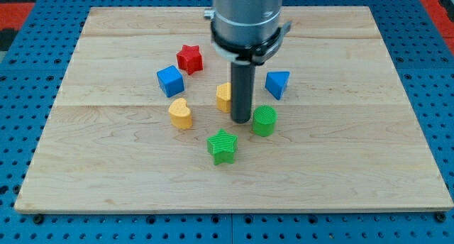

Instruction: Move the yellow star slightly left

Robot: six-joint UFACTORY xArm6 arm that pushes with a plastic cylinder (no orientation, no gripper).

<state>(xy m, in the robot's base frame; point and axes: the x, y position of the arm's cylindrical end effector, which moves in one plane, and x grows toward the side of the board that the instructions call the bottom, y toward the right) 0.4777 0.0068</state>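
Bright, even light from overhead; the worktop (340, 166) shows soft, short shadows under the blocks and no glare. Focus is sharp throughout, without visible edge distortion.

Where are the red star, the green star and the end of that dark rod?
red star (189, 58), camera view, middle of its top face.
green star (223, 145), camera view, middle of its top face.
my tip (241, 120), camera view, the rod's very end, beside the green cylinder (264, 120).

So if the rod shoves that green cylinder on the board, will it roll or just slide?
The green cylinder stands on its flat end, so it probably slides rather than rolls. It looks rigid and light, so my tip, right beside it on the view's left, should shift it easily.
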